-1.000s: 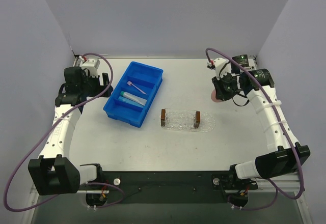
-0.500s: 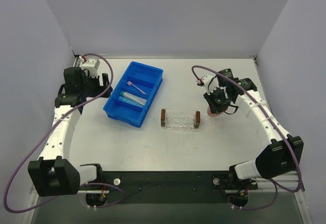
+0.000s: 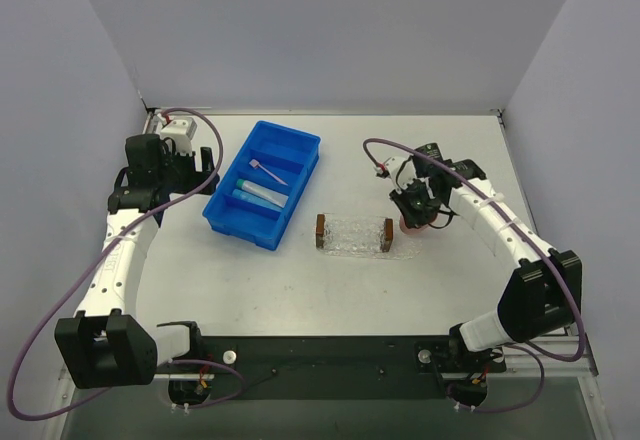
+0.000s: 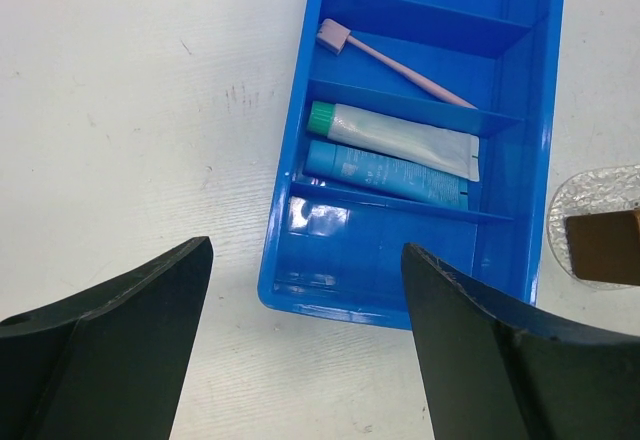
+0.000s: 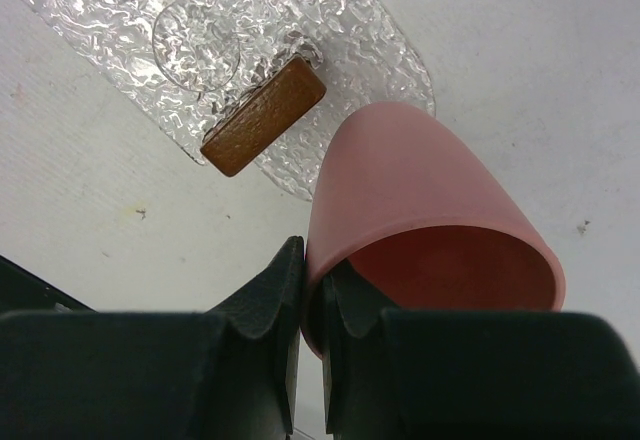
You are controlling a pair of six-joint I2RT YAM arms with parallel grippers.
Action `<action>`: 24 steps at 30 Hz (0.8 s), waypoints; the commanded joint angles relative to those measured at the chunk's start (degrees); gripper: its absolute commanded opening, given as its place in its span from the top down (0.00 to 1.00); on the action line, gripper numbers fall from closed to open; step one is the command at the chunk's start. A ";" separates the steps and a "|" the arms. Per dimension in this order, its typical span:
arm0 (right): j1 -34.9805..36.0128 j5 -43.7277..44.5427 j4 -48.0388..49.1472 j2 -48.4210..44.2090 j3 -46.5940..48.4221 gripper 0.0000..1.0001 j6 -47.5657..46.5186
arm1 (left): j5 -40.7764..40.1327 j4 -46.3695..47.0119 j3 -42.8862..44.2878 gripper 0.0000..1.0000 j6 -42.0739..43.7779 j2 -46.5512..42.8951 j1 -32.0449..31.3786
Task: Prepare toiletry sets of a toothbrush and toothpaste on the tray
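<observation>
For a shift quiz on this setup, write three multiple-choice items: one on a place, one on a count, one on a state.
1. Where does the toothbrush lie? A on the tray; B in the blue bin; C on the table.
2. How many toothpaste tubes show? A two; B three; C one.
3. The right tool is: A open; B shut on a tube; C shut on the rim of the pink cup.
Key: 1 B, it lies in a bin compartment; 2 A, a grey and a blue tube share one compartment; 3 C, its fingers pinch the cup's wall.
</observation>
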 commanded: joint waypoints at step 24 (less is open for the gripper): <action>1.91 0.07 1.03 2.67 -4.02 1.00 0.16 | -0.31 1.41 -1.26 0.13 0.48 -2.35 0.35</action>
